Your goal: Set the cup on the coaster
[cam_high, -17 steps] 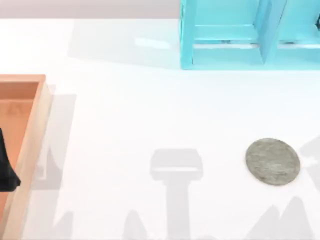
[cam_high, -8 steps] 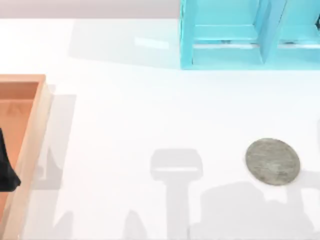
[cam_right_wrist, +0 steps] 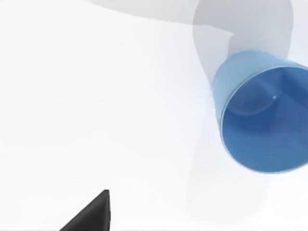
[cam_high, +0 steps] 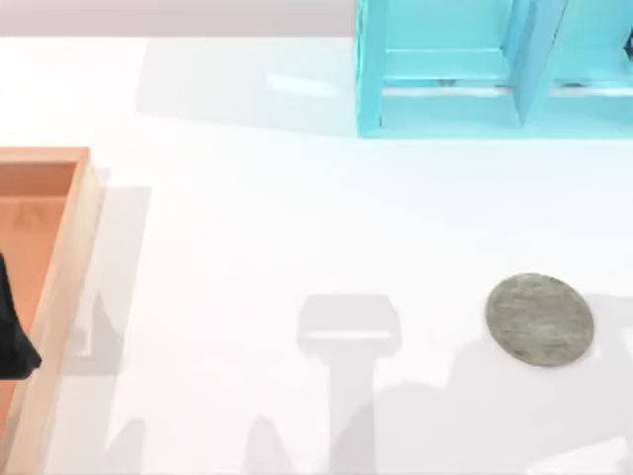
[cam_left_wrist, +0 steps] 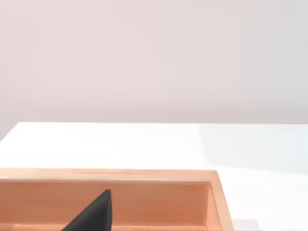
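The coaster (cam_high: pixel 539 320), a flat grey speckled disc, lies on the white table at the right in the top view, with nothing on it. In the right wrist view the blue cup (cam_right_wrist: pixel 262 113) stands upright on the table with its open mouth showing. A dark tip of my right gripper (cam_right_wrist: pixel 91 214) is off to one side of the cup and apart from it. My left gripper (cam_high: pixel 12 336) is a dark shape at the far left, parked over the wooden tray (cam_high: pixel 69 257). Its dark tip (cam_left_wrist: pixel 91 214) also shows above the tray's floor in the left wrist view.
A light blue shelf unit (cam_high: pixel 495 69) stands at the back right of the table. The wooden tray's rim (cam_left_wrist: pixel 144 174) runs along the left side. Arm shadows fall across the table's front, some reaching the coaster's near side.
The shadow at the table's front right has grown and spread leftward below the coaster. The coaster and my left gripper have not moved.
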`<action>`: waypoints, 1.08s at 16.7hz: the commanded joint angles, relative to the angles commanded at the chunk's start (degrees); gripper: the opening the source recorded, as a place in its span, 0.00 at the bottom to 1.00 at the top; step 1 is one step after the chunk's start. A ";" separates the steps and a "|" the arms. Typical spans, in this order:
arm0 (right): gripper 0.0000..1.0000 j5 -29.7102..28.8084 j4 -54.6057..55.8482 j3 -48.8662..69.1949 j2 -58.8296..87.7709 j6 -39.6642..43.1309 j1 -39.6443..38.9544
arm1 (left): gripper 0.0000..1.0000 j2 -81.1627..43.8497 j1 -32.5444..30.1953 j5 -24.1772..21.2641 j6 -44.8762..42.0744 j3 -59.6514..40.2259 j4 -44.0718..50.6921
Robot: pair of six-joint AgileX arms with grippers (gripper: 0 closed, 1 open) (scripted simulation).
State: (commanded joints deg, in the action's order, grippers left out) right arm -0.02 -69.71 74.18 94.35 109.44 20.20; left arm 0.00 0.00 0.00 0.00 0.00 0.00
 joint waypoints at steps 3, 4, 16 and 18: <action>1.00 0.02 -0.11 0.13 0.13 0.16 0.04 | 1.00 0.00 0.00 0.00 0.00 0.00 0.00; 1.00 0.02 -0.11 0.13 0.13 0.16 0.04 | 1.00 0.00 0.00 0.00 0.00 0.00 0.00; 1.00 0.01 21.89 -15.17 6.57 -0.16 -0.18 | 1.00 0.00 0.00 0.00 0.00 0.00 0.00; 1.00 0.01 22.81 -15.99 6.92 -0.16 -0.18 | 1.00 0.00 0.00 0.00 0.00 0.00 0.00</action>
State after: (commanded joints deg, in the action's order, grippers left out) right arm -0.01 -46.90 58.19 101.27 109.28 20.03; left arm 0.00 0.00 0.00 0.00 0.00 0.00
